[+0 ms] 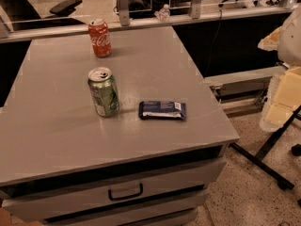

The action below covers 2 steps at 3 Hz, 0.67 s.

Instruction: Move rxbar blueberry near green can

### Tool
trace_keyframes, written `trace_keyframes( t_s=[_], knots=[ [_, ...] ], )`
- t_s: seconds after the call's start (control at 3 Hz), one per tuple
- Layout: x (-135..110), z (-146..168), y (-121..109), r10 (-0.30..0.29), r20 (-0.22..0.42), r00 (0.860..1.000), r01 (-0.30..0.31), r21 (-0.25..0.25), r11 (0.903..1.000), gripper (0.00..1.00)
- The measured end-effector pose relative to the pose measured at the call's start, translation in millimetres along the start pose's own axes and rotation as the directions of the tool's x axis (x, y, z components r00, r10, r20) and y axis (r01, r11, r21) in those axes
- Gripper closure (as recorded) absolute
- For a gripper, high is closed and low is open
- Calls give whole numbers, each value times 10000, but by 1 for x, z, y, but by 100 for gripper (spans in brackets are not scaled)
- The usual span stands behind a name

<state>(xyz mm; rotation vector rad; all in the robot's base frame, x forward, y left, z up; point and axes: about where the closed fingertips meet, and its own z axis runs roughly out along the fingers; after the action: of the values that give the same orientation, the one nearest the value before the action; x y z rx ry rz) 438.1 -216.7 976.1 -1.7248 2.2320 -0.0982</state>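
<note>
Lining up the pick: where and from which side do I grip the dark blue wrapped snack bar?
Probably from above, across its narrow width at the middle: the dark blue snack bar lies flat, apart from the upright green aluminium can. The end effector is in view at the right edge.

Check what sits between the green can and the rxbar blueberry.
Nothing: in the camera view only bare tabletop separates the green can from the rxbar blueberry. The pincer is in view at the right edge.
</note>
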Motion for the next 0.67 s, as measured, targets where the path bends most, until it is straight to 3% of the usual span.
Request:
trace_keyframes(
  t_s=[0.67],
  knots=[
    [-2,1,0,-8,121,9999,8,10,10000,0]
  ],
)
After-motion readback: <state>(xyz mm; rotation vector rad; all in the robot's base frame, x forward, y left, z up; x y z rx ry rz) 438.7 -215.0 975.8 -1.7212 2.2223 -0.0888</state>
